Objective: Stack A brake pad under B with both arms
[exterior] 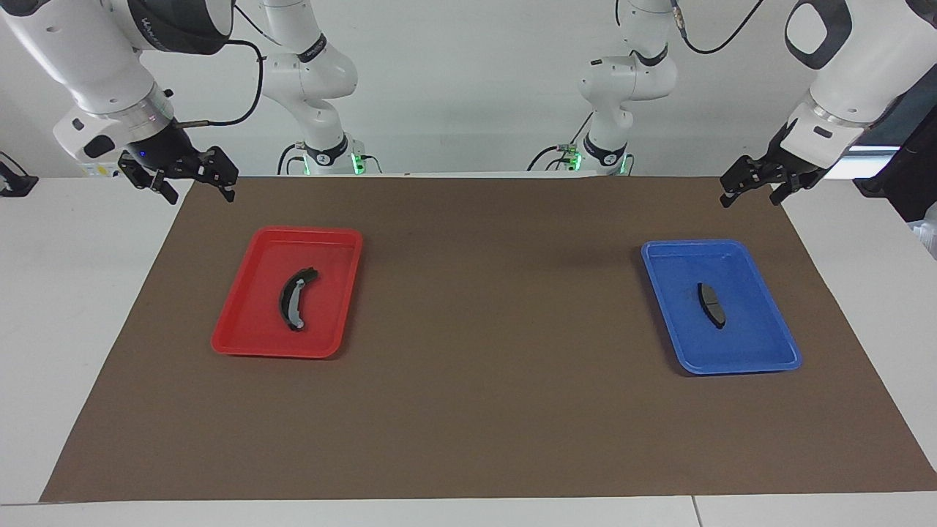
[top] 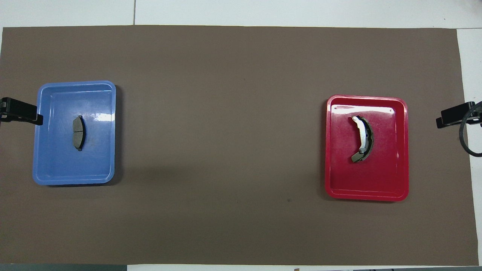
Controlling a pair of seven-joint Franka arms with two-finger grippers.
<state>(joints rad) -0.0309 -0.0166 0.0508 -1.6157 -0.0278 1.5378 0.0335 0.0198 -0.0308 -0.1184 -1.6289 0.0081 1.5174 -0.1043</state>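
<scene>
Dark grey A brake pad (exterior: 711, 304) lies in the blue tray (exterior: 761, 359), long axis running toward and away from the robots, like crescent B (exterior: 294, 298) in the red tray (exterior: 241, 340); left gripper (exterior: 754, 183) and right gripper (exterior: 179, 176), fingers apart, wait raised near the middle of the mat's (exterior: 483, 410) left and right edges.

Lying on the brown mat (exterior: 483, 366): a red tray (exterior: 241, 337) toward the right arm's end, a blue tray (exterior: 761, 344) toward the left arm's end, well apart.
</scene>
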